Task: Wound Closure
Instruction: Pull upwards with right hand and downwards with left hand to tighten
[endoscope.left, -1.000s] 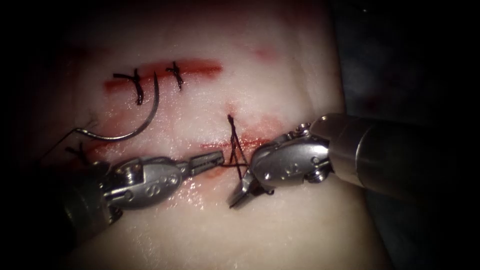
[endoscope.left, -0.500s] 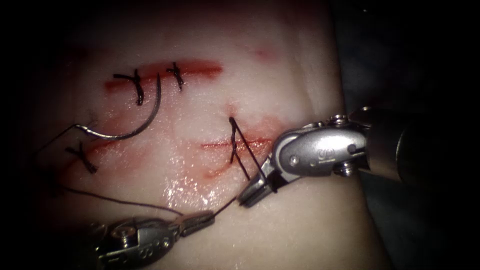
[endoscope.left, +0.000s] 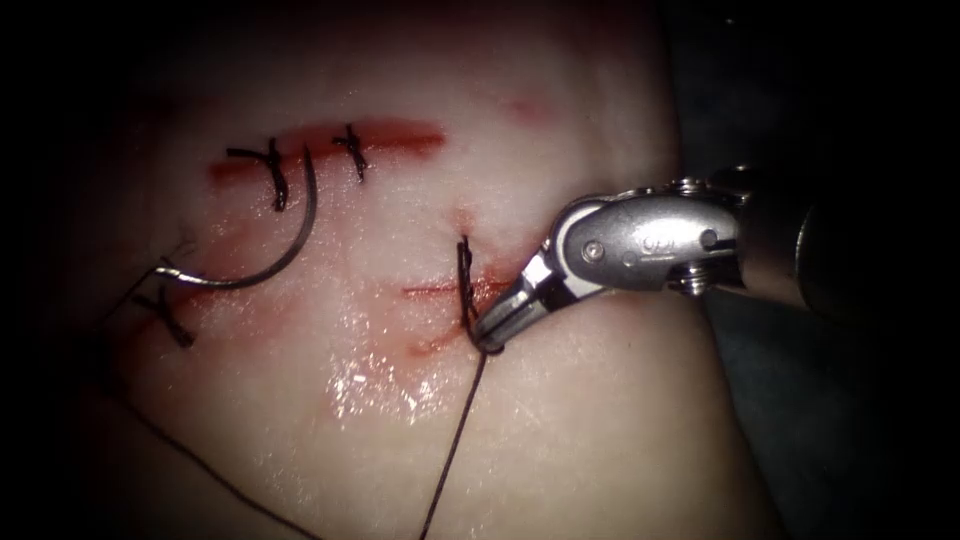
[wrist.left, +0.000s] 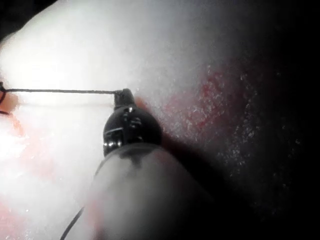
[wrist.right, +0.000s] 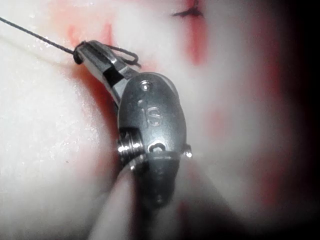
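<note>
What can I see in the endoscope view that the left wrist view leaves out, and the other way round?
Endoscope view: the curved needle lying on the tissue, left of the cut, held by neither tool; finished stitches; the right tool, jaws shut on the thread at the cut. Left wrist view: the left tool, jaws shut on the thread, which runs taut from them. Both: thread and pale tissue with red fluid.

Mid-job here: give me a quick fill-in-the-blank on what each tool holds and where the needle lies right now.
1. The right tool is shut on the ____.
2. The left tool holds a taut strand of ____.
3. The needle lies free on the tissue, held by ____ tool.
4. The needle lies to the ____ of the right tool.

Missing words: thread; thread; neither; left
</note>
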